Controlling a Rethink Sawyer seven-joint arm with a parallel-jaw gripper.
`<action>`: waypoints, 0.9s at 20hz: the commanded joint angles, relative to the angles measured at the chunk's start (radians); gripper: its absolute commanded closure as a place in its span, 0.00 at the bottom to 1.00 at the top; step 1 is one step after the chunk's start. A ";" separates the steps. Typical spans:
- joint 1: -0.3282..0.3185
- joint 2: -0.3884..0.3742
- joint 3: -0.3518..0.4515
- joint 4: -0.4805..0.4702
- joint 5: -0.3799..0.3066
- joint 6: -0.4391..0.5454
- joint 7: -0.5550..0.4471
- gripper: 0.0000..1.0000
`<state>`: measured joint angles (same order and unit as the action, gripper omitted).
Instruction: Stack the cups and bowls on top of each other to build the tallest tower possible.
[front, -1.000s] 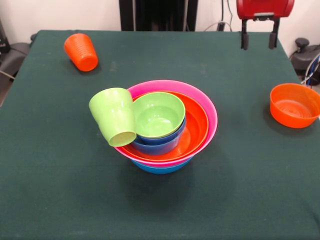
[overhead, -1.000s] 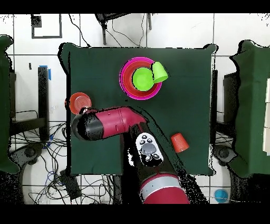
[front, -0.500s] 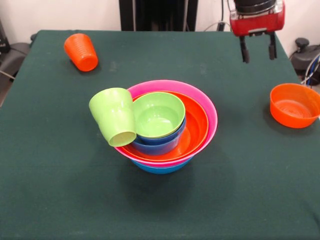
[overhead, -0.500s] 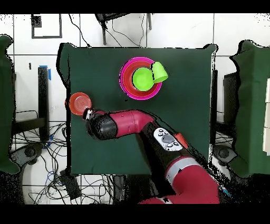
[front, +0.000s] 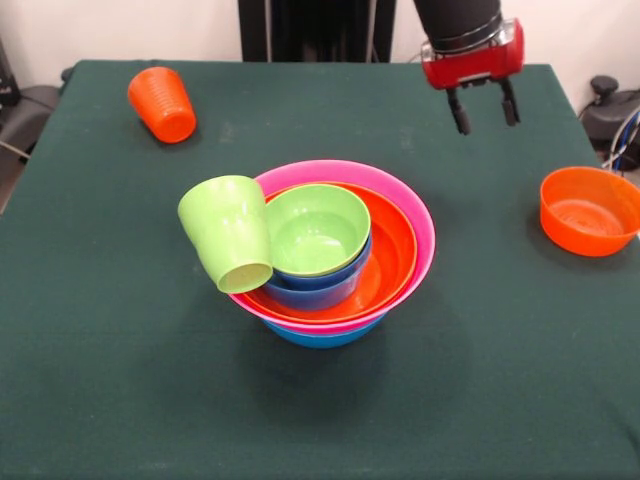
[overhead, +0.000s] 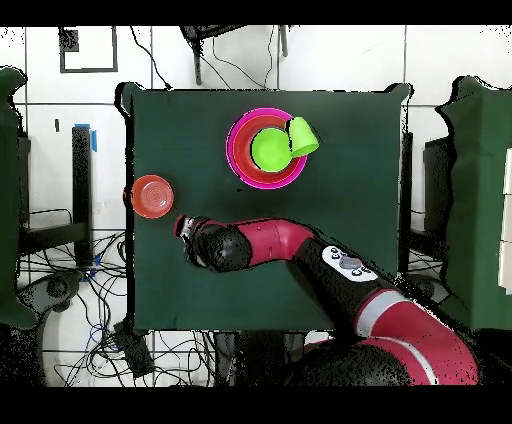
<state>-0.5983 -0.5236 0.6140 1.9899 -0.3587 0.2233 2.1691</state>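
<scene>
While the gripper (front: 485, 108) is hanging above the table (front: 100, 380) with its two fingers apart and nothing between them, we are noting the lime green cup (front: 229, 232) as the weak point: it is lying tilted against the rim of the tower (front: 335, 250), base toward the camera, not seated. We are judging that any nudge to the pile could roll it off, and that setting another piece on top without righting it would leave the stack unsteady.

We are counting two cups: the lime one at the tower and the orange ribbed cup (front: 162, 103) lying on its side, well apart near a far corner. We are counting seven bowls: six nested in the tower, and one small orange bowl (front: 590, 210) standing alone near the table's edge, nearer the gripper.
</scene>
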 joint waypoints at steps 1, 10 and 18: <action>-0.018 0.068 0.081 0.046 -0.115 -0.026 -0.104 0.00; -0.047 0.088 0.118 0.050 -0.174 -0.044 -0.061 0.00; 0.070 0.044 0.037 0.001 -0.159 -0.064 0.037 0.00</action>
<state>-0.6053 -0.4698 0.6789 2.0183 -0.4611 0.2149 2.1691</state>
